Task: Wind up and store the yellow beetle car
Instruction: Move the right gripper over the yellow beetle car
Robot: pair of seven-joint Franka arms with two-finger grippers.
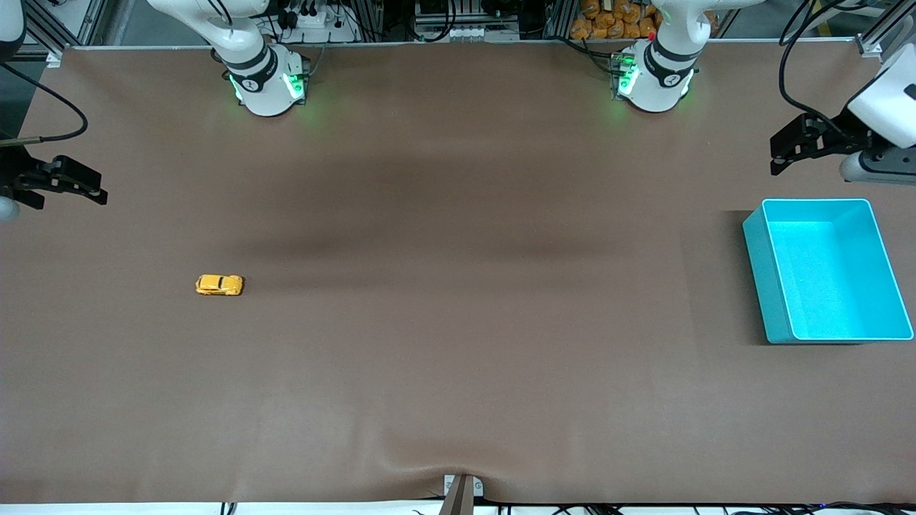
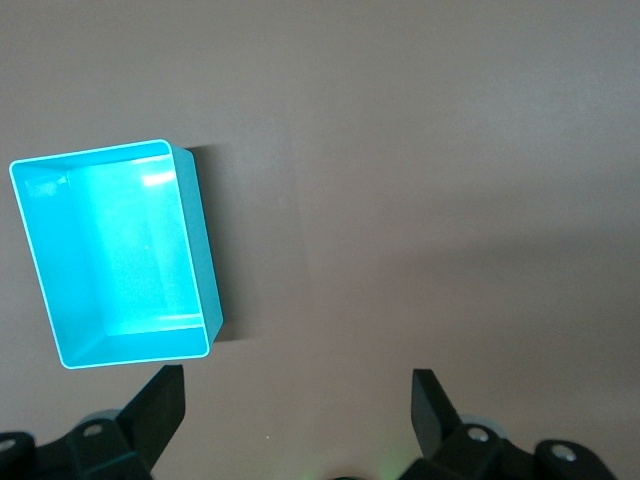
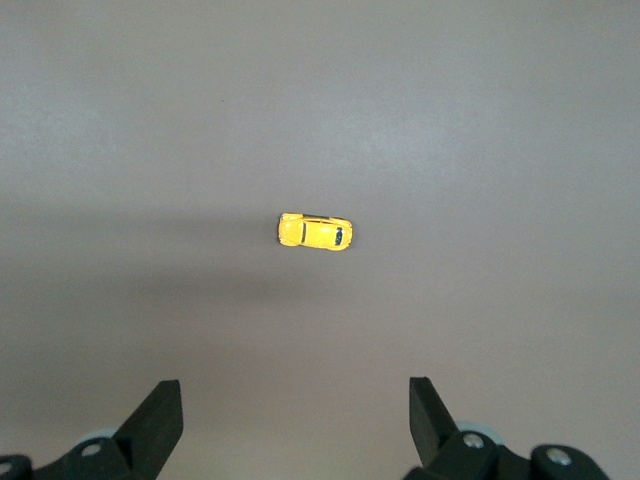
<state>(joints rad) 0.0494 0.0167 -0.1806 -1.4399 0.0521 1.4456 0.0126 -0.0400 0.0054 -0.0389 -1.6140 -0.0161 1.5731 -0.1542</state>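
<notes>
Yellow beetle car sat on the brown bench, below and well apart from the right end effector, fingers spread and empty, far nearer than the left end effector, equally spread, near the teal bin.

Car: the yellow beetle car sits on its wheels on the brown counter, toward the right arm's end.
Bin: a teal bin stands toward the left arm's end, well apart from the car.
Right claw: up over the counter's edge, fingers apart, holding nothing.
Left claw: up over the counter near the bin, fingers apart, holding nothing.
</notes>
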